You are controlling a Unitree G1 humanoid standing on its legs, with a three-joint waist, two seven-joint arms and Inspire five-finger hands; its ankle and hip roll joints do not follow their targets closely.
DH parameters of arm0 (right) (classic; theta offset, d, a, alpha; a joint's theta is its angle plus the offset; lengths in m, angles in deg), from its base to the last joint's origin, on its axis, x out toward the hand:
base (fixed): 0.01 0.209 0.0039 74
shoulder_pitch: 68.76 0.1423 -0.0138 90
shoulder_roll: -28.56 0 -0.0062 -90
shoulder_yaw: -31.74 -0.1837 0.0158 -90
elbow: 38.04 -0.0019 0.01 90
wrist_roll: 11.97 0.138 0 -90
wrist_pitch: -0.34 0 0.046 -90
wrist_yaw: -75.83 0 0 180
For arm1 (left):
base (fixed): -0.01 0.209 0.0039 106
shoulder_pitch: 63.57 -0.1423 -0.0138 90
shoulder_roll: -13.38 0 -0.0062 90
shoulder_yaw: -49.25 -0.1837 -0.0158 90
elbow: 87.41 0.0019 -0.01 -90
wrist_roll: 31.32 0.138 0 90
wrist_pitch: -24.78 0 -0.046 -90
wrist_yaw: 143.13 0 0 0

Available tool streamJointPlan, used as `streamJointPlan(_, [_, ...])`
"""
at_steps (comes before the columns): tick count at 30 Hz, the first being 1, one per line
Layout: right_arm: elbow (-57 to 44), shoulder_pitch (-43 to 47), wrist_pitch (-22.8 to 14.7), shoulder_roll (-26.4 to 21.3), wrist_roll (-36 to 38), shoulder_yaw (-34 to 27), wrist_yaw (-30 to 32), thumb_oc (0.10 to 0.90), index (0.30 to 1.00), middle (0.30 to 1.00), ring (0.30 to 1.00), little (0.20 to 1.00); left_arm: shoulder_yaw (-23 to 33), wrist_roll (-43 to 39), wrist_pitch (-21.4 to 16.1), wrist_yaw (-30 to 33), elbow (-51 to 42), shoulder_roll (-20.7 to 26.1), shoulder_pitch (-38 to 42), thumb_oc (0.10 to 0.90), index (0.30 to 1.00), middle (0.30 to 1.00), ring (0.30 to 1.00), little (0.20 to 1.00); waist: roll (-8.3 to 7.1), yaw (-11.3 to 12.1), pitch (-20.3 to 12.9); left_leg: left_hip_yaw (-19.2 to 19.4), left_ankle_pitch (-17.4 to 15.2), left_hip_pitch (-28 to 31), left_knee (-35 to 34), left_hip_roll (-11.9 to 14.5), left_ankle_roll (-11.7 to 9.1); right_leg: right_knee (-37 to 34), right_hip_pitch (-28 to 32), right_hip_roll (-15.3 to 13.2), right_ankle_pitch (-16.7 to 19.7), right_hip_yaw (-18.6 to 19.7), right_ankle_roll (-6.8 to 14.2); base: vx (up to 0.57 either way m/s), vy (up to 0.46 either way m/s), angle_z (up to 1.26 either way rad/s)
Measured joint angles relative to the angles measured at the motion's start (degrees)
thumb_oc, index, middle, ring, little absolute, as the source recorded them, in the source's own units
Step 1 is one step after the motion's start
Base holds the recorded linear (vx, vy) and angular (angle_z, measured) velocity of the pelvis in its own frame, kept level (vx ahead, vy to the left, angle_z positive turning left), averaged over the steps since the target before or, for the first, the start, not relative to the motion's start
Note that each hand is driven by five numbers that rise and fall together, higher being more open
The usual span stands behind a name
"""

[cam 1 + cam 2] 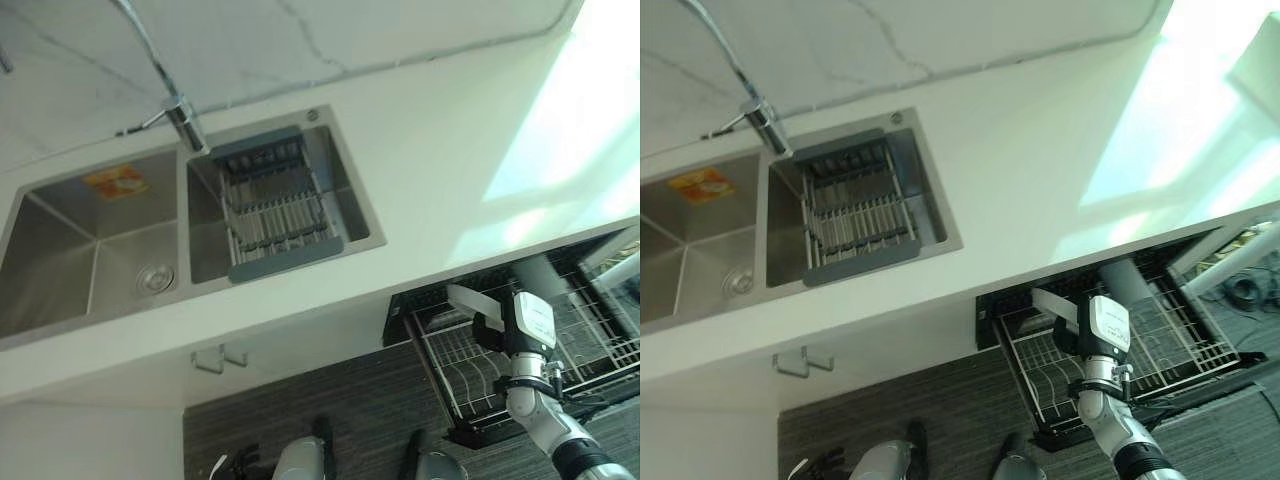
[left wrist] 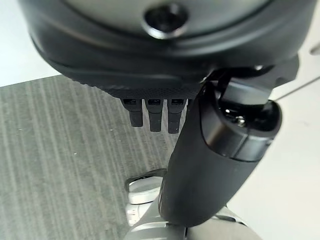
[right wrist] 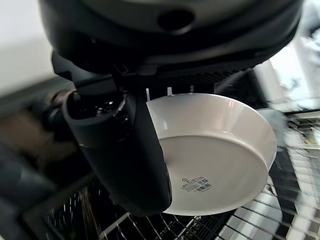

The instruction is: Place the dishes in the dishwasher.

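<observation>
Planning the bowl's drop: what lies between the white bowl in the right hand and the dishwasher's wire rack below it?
Nothing: in the right wrist view the right hand holds the white bowl over the wire rack, the gap bare.

We see a white bowl in the middle of the right wrist view, with a small printed label on its underside, pinched by the black right hand. At the left of the left eye view lies a steel-grey sink (an orange sticker sits on its back wall), and a grey-framed drying rack lies in its right basin. The counter is plain white; the wall at the top is white with thin grey veins. The floor at the bottom is dark grey with fine stripes. The dishwasher rack at the lower right is white wire. In the left wrist view, our left hand is black.
</observation>
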Motion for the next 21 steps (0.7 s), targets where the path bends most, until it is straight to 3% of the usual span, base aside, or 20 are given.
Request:
streamJointPlan(1, [2.60, 2.49, 0.39, 0.10, 0.02, 0.44, 2.05, 0.400, 0.300, 0.300, 0.300, 0.300, -0.50, -0.06, -0.38, -0.05, 0.04, -0.06, 1.42, 0.800, 0.900, 0.900, 0.900, 0.900, 1.01, 0.32, 2.58, -0.56, -0.02, -0.38, 0.57, -0.07, 0.06, 0.23, 0.09, -0.07, 0.04, -0.14, -0.08, -0.03, 0.057, 0.12])
streamJointPlan(4, [4.53, 3.95, 1.78, 0.41, -0.02, 0.95, 5.39, 0.400, 0.300, 0.300, 0.300, 0.300, -0.70, -0.02, -2.20, -0.45, -0.09, -0.07, 1.34, 0.800, 0.900, 0.900, 0.900, 0.900, 2.17, 0.72, 4.62, -0.99, -0.01, -0.35, 0.59, -0.49, 0.22, 0.08, 0.45, -0.50, 0.07, -0.59, -0.04, -0.05, 0.089, 0.11])
streamJointPlan(10, [9.11, 7.97, 6.23, -0.53, -1.29, 2.07, 12.96, 0.400, 0.300, 0.300, 0.300, 0.300, -1.74, -1.10, -4.88, -1.67, -0.01, -0.16, 3.28, 0.800, 0.900, 0.900, 0.900, 0.900, 6.60, 0.41, 8.54, -1.08, 0.41, -2.40, 0.75, -2.14, 1.57, 1.15, -1.62, -2.26, 0.42, -0.52, 0.40, -0.05, 0.039, 0.06])
streamJointPlan(16, [13.30, 11.10, 11.15, 0.20, -2.31, 4.93, 15.67, 0.400, 0.300, 0.300, 0.300, 0.300, -1.82, -3.29, -6.61, -2.15, 0.06, -0.14, 4.24, 0.800, 0.900, 0.900, 0.900, 0.900, 5.93, 1.31, 9.15, -1.47, 0.63, -3.84, 0.90, -2.60, 1.74, 2.62, -3.62, -2.85, -0.20, 0.05, 0.71, -0.06, -0.060, 0.04])
streamJointPlan(21, [14.21, 12.31, 17.59, 4.09, -0.54, 5.42, 18.93, 0.400, 0.300, 0.300, 0.300, 0.300, -4.33, -3.37, -7.43, -1.96, 0.01, -0.29, 5.05, 0.800, 0.900, 0.900, 0.900, 0.900, 5.01, 1.98, 9.77, -1.82, 0.89, -6.47, 1.58, -2.36, 1.53, 4.05, -6.55, -2.84, -0.58, 0.29, 0.48, -0.05, -0.014, 0.00])
